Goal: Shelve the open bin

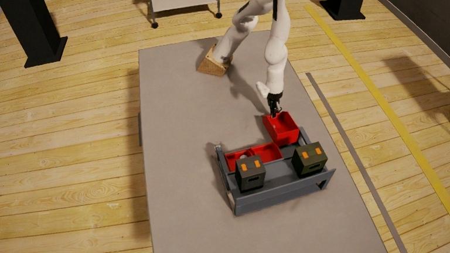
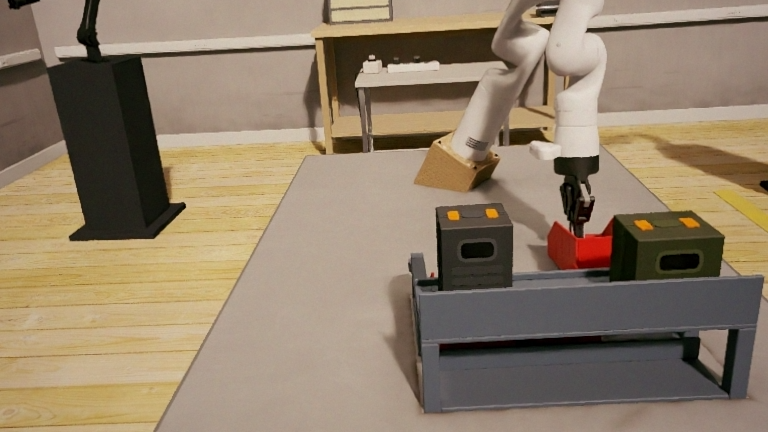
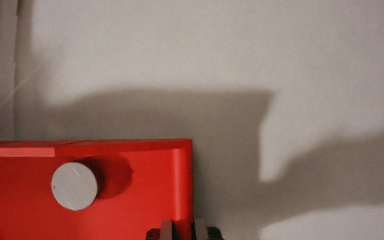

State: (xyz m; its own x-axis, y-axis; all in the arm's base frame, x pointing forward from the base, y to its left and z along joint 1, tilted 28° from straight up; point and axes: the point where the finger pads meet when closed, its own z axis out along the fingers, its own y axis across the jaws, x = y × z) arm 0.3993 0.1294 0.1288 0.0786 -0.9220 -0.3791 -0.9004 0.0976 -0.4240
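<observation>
The open red bin (image 1: 286, 137) (image 2: 593, 252) (image 3: 125, 215) stands on the table on the robot's side of the shelf, near its right end in the top view. A round grey part (image 3: 74, 186) lies in it. My gripper (image 1: 273, 116) (image 2: 577, 233) (image 3: 184, 231) points down at the bin's end nearest the robot base and is shut on that wall, one finger on each side. The blue-grey shelf (image 1: 278, 198) (image 2: 589, 314) holds two red bins side by side, one at the left (image 1: 232, 162) and one beside it (image 1: 266, 152). The gap is to their right, partly hidden.
A dark grey box (image 1: 250, 174) (image 2: 475, 252) and a green box (image 1: 310, 160) (image 2: 668, 246) stand on the shelf's upper board. The shelf's right end post (image 1: 304, 136) rises close to the bin on the table. The robot's wooden base (image 1: 212, 66) is at the back.
</observation>
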